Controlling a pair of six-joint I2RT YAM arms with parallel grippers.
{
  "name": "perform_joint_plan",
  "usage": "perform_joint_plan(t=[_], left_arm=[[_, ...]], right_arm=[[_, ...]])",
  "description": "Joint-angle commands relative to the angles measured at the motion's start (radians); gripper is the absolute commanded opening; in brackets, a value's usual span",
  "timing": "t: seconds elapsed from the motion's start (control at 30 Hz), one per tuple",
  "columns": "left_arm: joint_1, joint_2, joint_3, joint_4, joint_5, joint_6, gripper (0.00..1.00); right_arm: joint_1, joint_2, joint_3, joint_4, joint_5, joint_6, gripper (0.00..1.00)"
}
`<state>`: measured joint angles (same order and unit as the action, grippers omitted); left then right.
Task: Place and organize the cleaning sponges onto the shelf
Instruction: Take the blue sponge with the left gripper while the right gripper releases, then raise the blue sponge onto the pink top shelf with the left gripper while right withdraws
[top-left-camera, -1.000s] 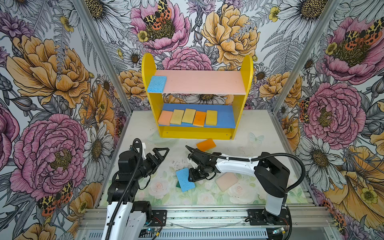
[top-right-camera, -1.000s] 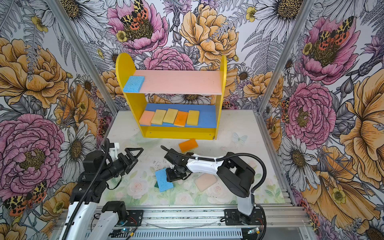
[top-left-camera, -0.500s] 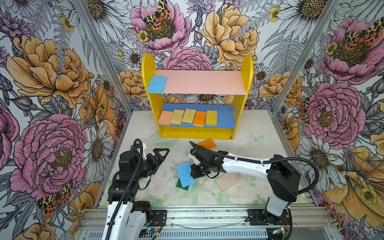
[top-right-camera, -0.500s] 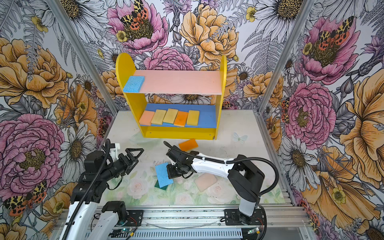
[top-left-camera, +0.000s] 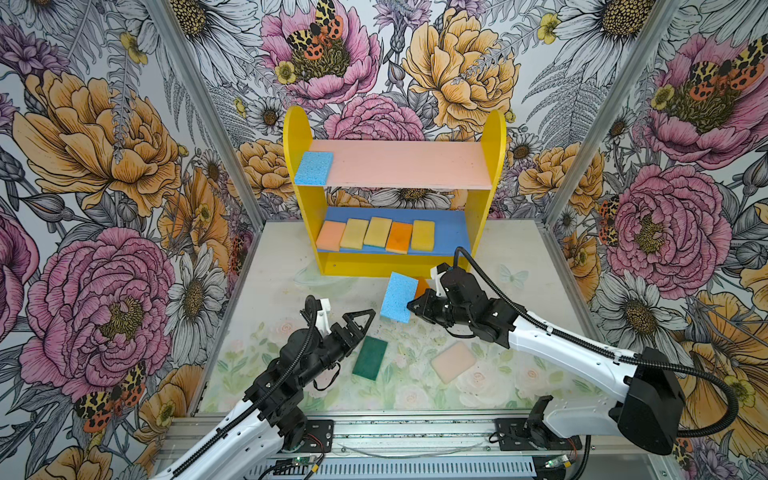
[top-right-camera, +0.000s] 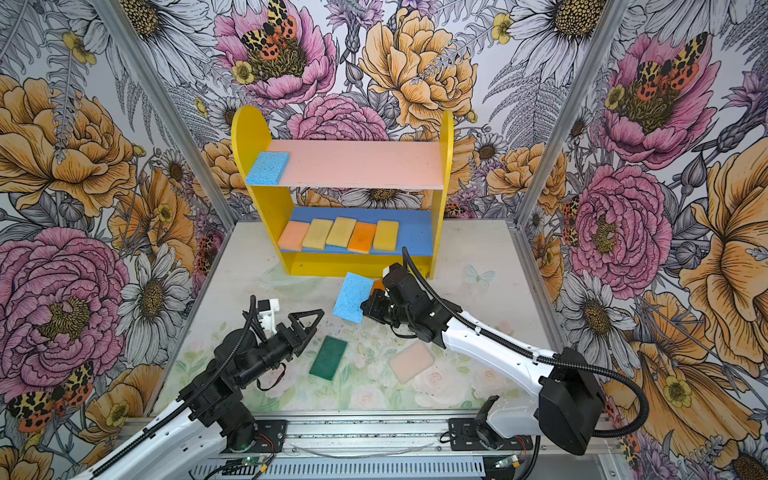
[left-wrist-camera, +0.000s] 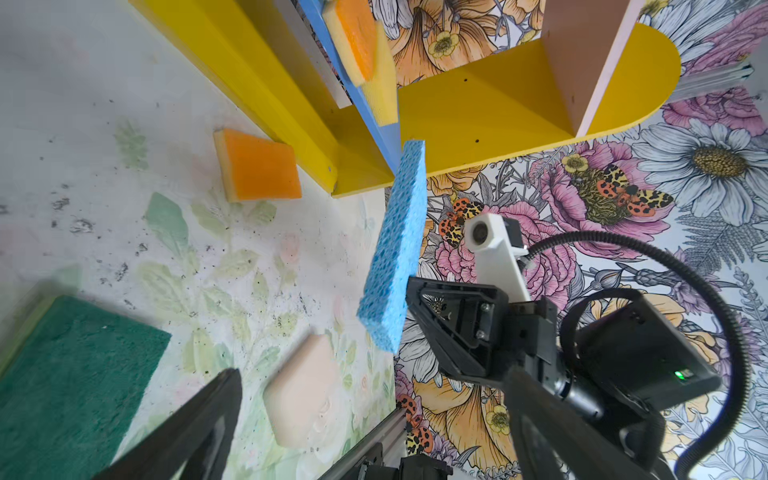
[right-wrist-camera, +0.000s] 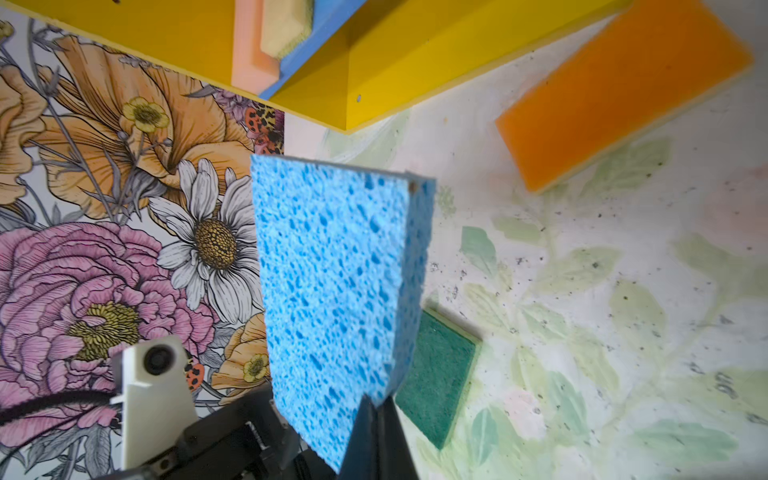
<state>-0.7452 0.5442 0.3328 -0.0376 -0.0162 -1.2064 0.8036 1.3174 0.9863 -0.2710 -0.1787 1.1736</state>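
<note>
**Room.** Three walls (top-left-camera: 104, 145) are papered in a large floral print of pink peonies, orange blooms, daisies and spotted moths. Bare metal corner posts (top-left-camera: 208, 124) join them.

**Surface.** The tabletop (top-left-camera: 282, 299) is a pale sheet with a faded print of green leaves and roses. It is speckled with dark grime, plainest in the wrist views. A metal rail (top-left-camera: 415, 432) runs along the near edge and carries both my arm bases.

**Shelf.** The two-tier wooden shelf with round-topped yellow side panels (top-left-camera: 297, 137) stands at the middle of the far edge.
- Its pink upper board (top-left-camera: 407, 166) bears one blue porous sponge (top-left-camera: 313, 168) at the left end.
- Its blue lower board (top-left-camera: 451, 232) bears a row of five foam sponges (top-left-camera: 377, 232) lying side by side: peach, yellow, yellow, orange, yellow.

**Right end effector** (top-left-camera: 410, 308). It is pressed together on one corner of a second blue porous rectangular sponge (top-left-camera: 398, 296). In both top views this sponge is held tilted and clear of the tabletop, just in front of the shelf's base.

**Left end effector** (top-left-camera: 357, 328). It is spread wide and holds nothing. It hangs over the tabletop left of centre.

**Loose items on the tabletop.**
- An orange sponge with a yellow underside (left-wrist-camera: 259, 168) lies flat close to the shelf's base. In the top views the held sponge mostly hides it.
- A dark green rectangular scouring sponge (top-left-camera: 370, 352) lies flat near the middle, just beside my left end effector.
- A pale peach rounded sponge (top-left-camera: 453, 362) lies flat to its right, nearer the near edge, apart from both end effectors.
</note>
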Motion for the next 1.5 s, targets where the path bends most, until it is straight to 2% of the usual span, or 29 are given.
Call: perform_joint_plan(t=[0.0,0.2,0.37,0.43,0.67,0.8,0.87,0.9,0.97,1.03,1.13,1.27,1.4,1.47], left_arm=[[-0.066,0.107,0.020,0.300,-0.186,0.004,0.99],[-0.122,0.262,0.129,0.367,-0.245,0.087,0.92],[-0.135,0.311,0.165,0.388,-0.270,0.104,0.68],[-0.138,0.322,0.166,0.394,-0.277,0.100,0.54],[-0.141,0.340,0.157,0.420,-0.277,0.083,0.29],[-0.143,0.333,0.151,0.419,-0.282,0.084,0.02],[-0.144,0.326,0.151,0.410,-0.287,0.082,0.00],[-0.142,0.321,0.152,0.404,-0.289,0.084,0.00],[-0.127,0.300,0.157,0.385,-0.280,0.086,0.00],[-0.087,0.265,0.182,0.327,-0.251,0.085,0.00],[0.021,0.208,0.272,0.193,-0.158,0.096,0.00],[0.214,0.195,0.468,0.029,-0.003,0.111,0.00],[0.395,0.313,0.700,-0.031,0.171,0.063,0.00],[0.445,0.394,0.801,-0.039,0.206,0.016,0.00]], right_arm=[[0.004,-0.017,0.056,0.042,0.018,0.090,0.00],[0.016,-0.036,0.078,0.043,0.011,0.106,0.00],[0.016,-0.060,0.079,0.042,0.016,0.106,0.00],[0.016,-0.067,0.079,0.042,0.016,0.105,0.00],[0.014,-0.074,0.078,0.043,0.015,0.103,0.00],[0.014,-0.075,0.081,0.046,0.006,0.097,0.00],[0.013,-0.075,0.084,0.050,-0.002,0.080,0.00],[0.011,-0.079,0.087,0.050,-0.008,0.065,0.02],[0.002,-0.090,0.088,0.048,-0.018,0.035,0.19],[-0.005,-0.115,0.077,0.046,-0.028,-0.003,0.33],[-0.047,-0.161,0.025,0.043,-0.036,-0.029,0.42],[-0.067,-0.188,-0.043,0.034,-0.064,-0.061,0.51],[-0.067,-0.176,-0.081,0.036,-0.110,-0.092,0.54],[-0.066,-0.169,-0.081,0.036,-0.124,-0.106,0.55]])
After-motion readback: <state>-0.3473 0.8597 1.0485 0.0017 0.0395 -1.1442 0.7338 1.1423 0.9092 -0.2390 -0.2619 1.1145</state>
